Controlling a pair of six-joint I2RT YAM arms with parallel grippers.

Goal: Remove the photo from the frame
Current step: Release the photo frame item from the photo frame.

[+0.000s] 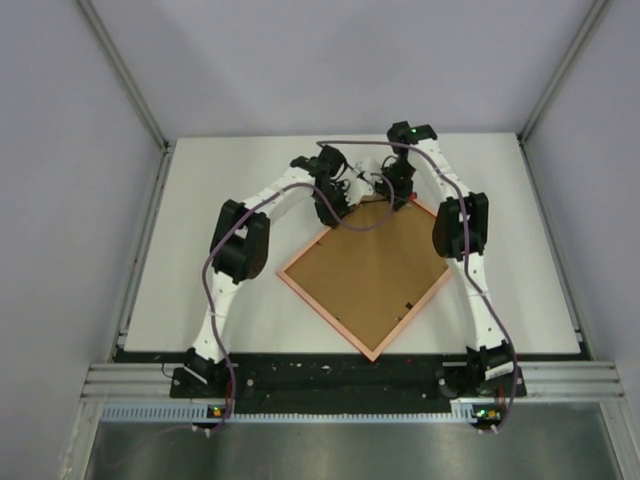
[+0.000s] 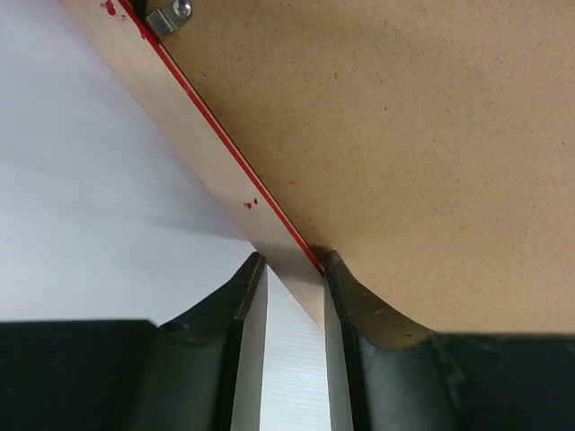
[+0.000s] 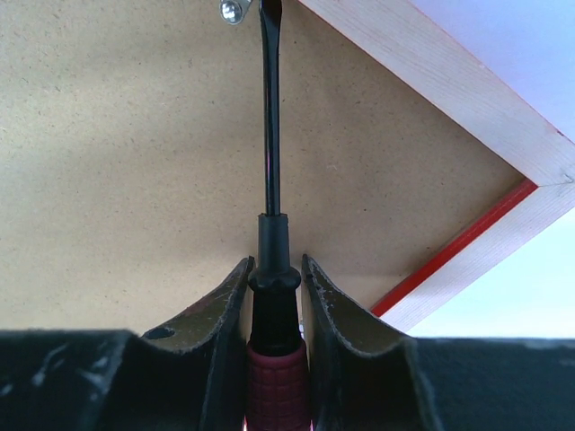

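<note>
Two grips on: your left claw [image 2: 295,269] pinches the frame [image 2: 189,126], right claw [image 3: 276,269] pinches the screwdriver [image 3: 269,135] at the clip [image 3: 232,11]; push crooked and its blade could skid off.

right fingers [image 3: 212,316] clamp screwdriver [image 3: 270,233] | tip beside clip [image 3: 232,11] | frame [image 3: 467,90] back up

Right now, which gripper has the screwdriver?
The right gripper: its jaws are shut on the red-handled screwdriver, blade tip at a metal clip on the back of the frame. The left gripper pinches the wooden rail instead.
</note>
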